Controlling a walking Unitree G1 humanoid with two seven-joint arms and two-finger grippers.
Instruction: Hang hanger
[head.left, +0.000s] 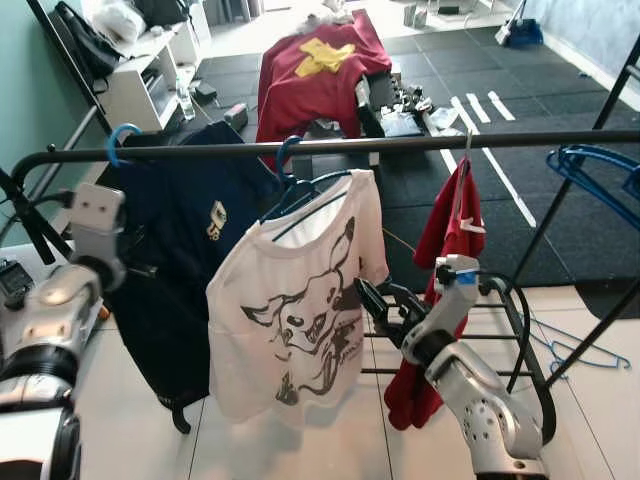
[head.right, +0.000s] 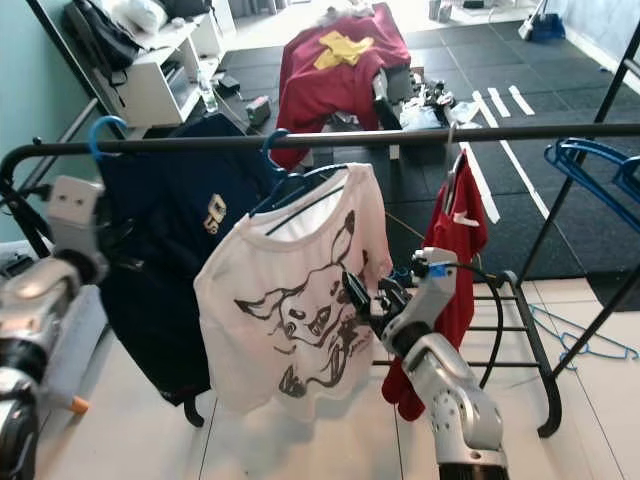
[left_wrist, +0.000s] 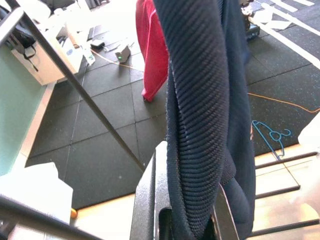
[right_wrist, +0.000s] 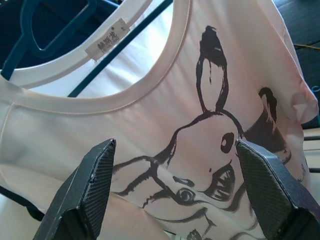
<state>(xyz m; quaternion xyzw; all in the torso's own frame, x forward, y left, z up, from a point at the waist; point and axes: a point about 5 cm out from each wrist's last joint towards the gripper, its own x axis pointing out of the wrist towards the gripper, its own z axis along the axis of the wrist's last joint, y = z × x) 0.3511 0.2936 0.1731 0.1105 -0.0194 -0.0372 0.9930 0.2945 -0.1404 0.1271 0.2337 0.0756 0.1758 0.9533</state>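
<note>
The blue hanger (head.left: 300, 190) hangs by its hook from the black rail (head.left: 330, 146), tilted, carrying a white T-shirt (head.left: 295, 300) printed with a black animal drawing. The right claw (head.left: 385, 302) sits just beside the shirt's lower right edge, below the hanger and apart from it; its two black fingers (right_wrist: 85, 195) stand spread wide, holding nothing, with the shirt front between and beyond them in the right wrist view. To the robot's left on the same rail, a navy garment (head.left: 185, 260) hangs from a second blue hanger hook (head.left: 120, 138). The left claw (left_wrist: 192, 220) is against this navy fabric; whether its fingers are apart or together cannot be told. A red garment (head.left: 445, 270) hangs further right. Loose blue hangers (head.left: 590, 175) rest at the rail's right end.
</note>
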